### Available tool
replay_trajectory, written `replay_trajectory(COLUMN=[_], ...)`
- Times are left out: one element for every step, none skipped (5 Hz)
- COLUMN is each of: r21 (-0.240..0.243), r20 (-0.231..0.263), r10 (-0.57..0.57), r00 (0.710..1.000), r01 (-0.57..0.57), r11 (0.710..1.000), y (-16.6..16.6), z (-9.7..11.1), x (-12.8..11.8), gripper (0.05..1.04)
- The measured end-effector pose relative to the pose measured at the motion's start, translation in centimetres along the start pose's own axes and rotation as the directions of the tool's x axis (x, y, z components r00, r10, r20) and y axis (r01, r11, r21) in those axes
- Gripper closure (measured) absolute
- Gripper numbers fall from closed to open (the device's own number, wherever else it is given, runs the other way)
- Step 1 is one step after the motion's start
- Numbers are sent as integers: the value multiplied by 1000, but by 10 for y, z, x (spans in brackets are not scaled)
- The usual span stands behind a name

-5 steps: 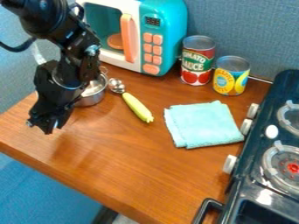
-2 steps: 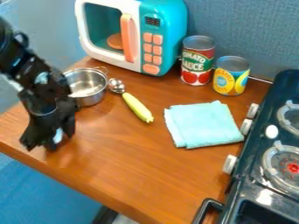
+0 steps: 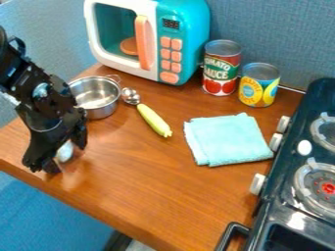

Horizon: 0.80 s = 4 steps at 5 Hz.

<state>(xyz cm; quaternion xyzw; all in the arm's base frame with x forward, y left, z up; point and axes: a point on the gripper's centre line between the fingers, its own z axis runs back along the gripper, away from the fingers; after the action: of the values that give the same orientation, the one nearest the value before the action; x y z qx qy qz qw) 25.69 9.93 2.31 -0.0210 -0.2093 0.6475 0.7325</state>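
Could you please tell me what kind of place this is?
It looks like a toy kitchen set up for robot work, perhaps in a lab or office. The toy microwave and the small stove suggest a play kitchen, and the black robot arm suggests testing.

The black robot arm (image 3: 40, 90) came in from the upper left side and sloped down to the right. Its wrist (image 3: 47, 121) bent so that the hand part, the black gripper (image 3: 66, 158), hung low on the left and pointed down, tipped a bit. Its two fingers (image 3: 80, 137) were spread apart, with a gap between them.
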Motion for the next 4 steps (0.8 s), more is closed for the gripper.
replay_trajectory(r21=[9, -41, -55, -89], r20=[3, 0, -53, -143], r10=[-61, -227, -402, -604], r00=[998, 974, 914, 784], r01=[61, 227, 399, 598], r11=[998, 973, 915, 797], y=[-7, -32, -36, -41], z=[9, 36, 43, 38], x=[-2, -28, -63, -102], gripper=[83, 83, 83, 83])
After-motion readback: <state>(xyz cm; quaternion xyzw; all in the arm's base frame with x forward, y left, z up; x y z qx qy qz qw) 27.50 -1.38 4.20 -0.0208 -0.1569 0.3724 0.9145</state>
